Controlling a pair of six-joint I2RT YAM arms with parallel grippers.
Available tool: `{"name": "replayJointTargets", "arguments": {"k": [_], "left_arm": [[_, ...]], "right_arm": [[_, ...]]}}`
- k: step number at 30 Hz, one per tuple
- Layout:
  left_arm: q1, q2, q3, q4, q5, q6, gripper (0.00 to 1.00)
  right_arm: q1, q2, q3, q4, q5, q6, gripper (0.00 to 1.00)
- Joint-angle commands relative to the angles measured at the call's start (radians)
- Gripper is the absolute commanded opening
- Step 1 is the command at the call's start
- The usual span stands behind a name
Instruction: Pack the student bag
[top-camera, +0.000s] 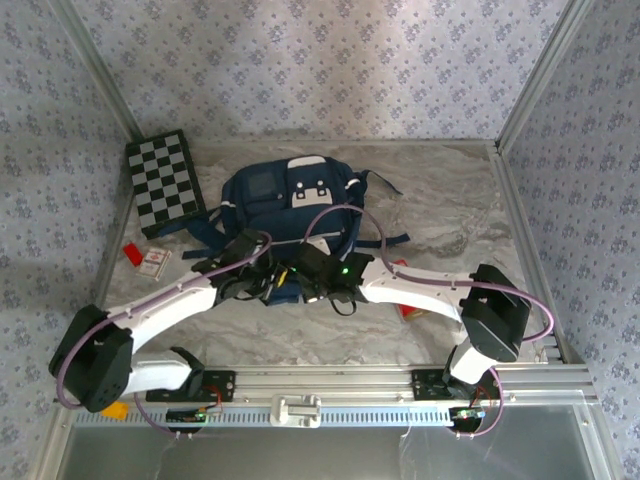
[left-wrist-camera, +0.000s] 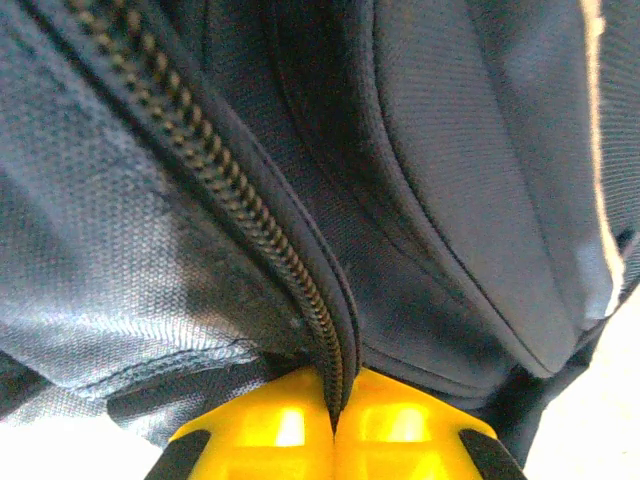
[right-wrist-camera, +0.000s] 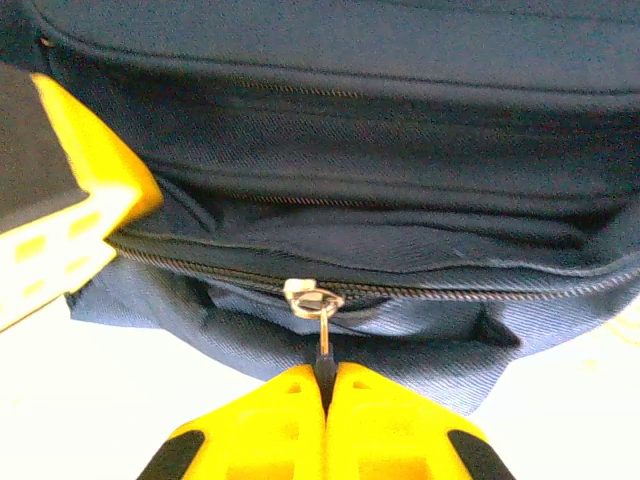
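student bag (top-camera: 285, 205); zip pull (right-wrist-camera: 322, 338) between fingers (right-wrist-camera: 270, 425)

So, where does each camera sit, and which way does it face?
Top external: above and behind the arm bases, facing down at the table; both arms reach the navy backpack.
Left wrist: on the left arm, facing the backpack's zipper; left gripper shut on its edge.
Right wrist: facing the backpack's near side; right gripper shut on the zipper pull.
Shared: both wrist views show the zipper.
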Motion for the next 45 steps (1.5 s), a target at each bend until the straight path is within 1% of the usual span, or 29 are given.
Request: {"name": "replayJointTargets", "arguments": {"k": [1,5,9,14,18,21,24,27,30,31,33,36,37,39,41,42,44,45], "left_arm": [[0.06,-0.068,0.025,-0.088,-0.084,0.068,0.0],[0.149,-0.128,0.02,-0.122,-0.056,0.143,0.0],[0.197,-0.17,0.015,-0.138,-0.028,0.18,0.0],[0.247,-0.198,0.013,-0.146,0.018,0.217,0.0],[0.278,-0.225,0.016,-0.186,0.017,0.243,0.0],[0.333,-0.244,0.014,-0.203,0.052,0.271,0.0],[0.363,-0.257,0.028,-0.211,0.059,0.314,0.0],[0.382,-0.228,0.064,-0.216,0.081,0.359,0.0],[0.413,-0.191,0.096,-0.2,0.109,0.412,0.0],[0.426,-0.177,0.111,-0.2,0.124,0.43,0.0],[0.44,-0.142,0.15,-0.187,0.141,0.484,0.0],[0.452,-0.074,0.202,-0.164,0.165,0.54,0.0],[0.457,-0.056,0.207,-0.155,0.172,0.543,0.0],[0.466,-0.026,0.208,-0.079,0.181,0.565,0.0],[0.484,0.009,0.241,-0.067,0.194,0.615,0.0],[0.492,0.027,0.264,-0.069,0.213,0.654,0.0],[0.499,0.04,0.302,-0.137,0.19,0.719,0.01],[0.504,0.034,0.298,-0.155,0.188,0.733,0.03]], "right_arm": [[0.019,-0.008,0.069,-0.154,0.033,0.067,0.0],[0.021,-0.021,0.047,-0.245,0.038,0.149,0.0],[-0.014,-0.029,-0.006,-0.268,0.033,0.182,0.0],[-0.042,-0.018,0.008,-0.33,0.113,0.194,0.0],[-0.08,-0.02,0.02,-0.344,0.145,0.181,0.0],[-0.118,-0.04,0.011,-0.336,0.143,0.173,0.0],[-0.149,-0.066,-0.014,-0.303,0.145,0.15,0.0],[-0.181,-0.059,-0.029,-0.242,0.115,0.093,0.0],[-0.21,-0.051,-0.013,-0.248,0.116,0.067,0.0],[-0.21,-0.059,-0.011,-0.23,0.123,0.045,0.0],[-0.178,-0.089,-0.02,-0.217,0.135,0.024,0.0],[-0.133,-0.104,-0.022,-0.202,0.115,0.021,0.0],[-0.122,-0.104,-0.03,-0.175,0.094,0.027,0.0],[-0.099,-0.082,-0.047,-0.042,-0.018,0.03,0.0],[-0.072,-0.042,-0.024,0.034,-0.067,0.027,0.0],[-0.056,-0.018,0.009,0.036,-0.053,0.024,0.0],[-0.041,0.021,0.074,0.018,-0.026,0.02,0.0],[-0.044,0.037,0.088,0.009,-0.021,0.021,0.0]]}}
